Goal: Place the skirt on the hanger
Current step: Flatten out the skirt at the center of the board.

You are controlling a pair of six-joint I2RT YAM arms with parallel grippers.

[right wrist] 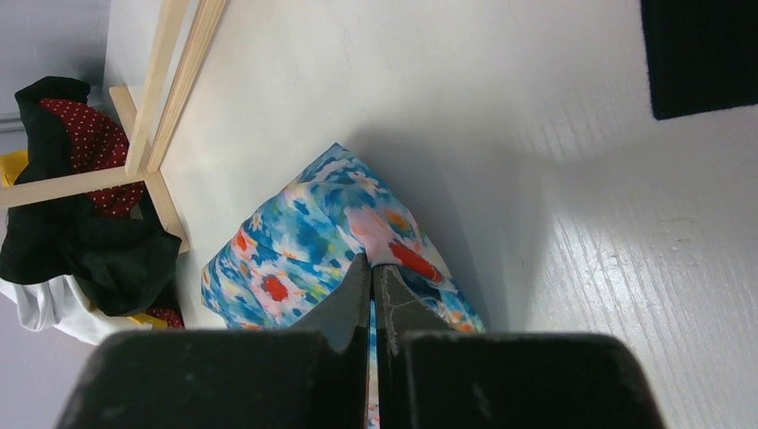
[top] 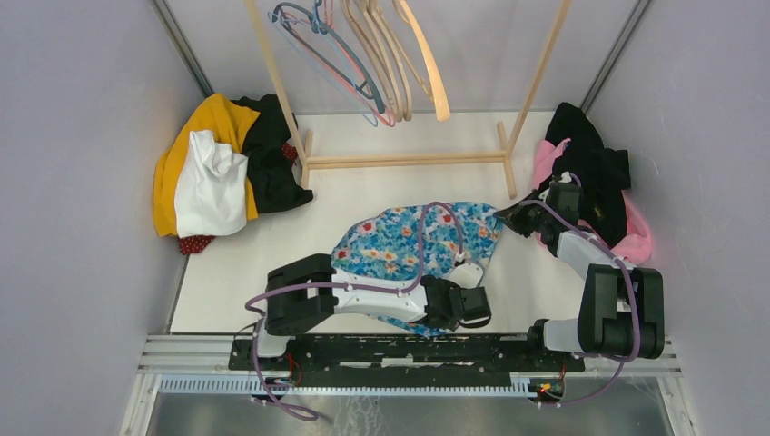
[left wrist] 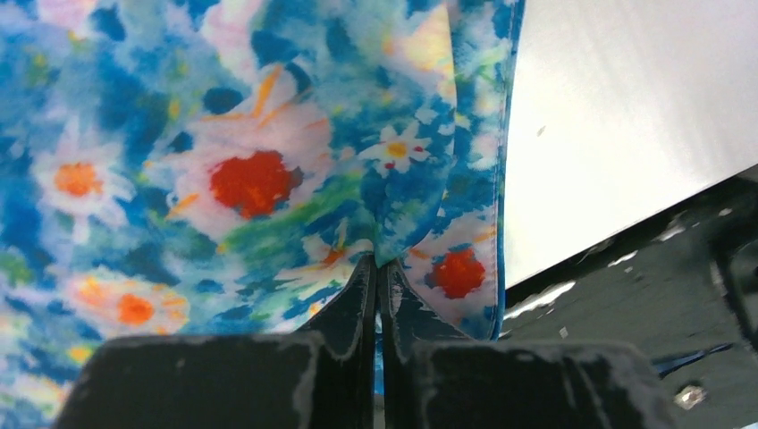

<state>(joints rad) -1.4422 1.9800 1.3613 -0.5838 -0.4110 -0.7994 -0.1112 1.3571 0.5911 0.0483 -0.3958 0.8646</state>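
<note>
My left gripper (left wrist: 375,268) is pinched shut on the near edge of the floral skirt (left wrist: 250,179), with cloth between the jaws. My right gripper (right wrist: 371,266) is clamped on its right corner (fabric shows between the fingers). The skirt lies bunched on the white desk (top: 227,272) in front of the wooden rack (top: 399,161) of hangers (top: 363,54).

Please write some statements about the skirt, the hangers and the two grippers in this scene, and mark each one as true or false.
1. The left gripper is shut on the floral skirt. True.
2. The floral skirt already hangs on a hanger. False: it lies on the table.
3. The right gripper is open over a pink garment. False: it is shut on the floral skirt.
4. Several hangers hang on the wooden rack. True.
</note>
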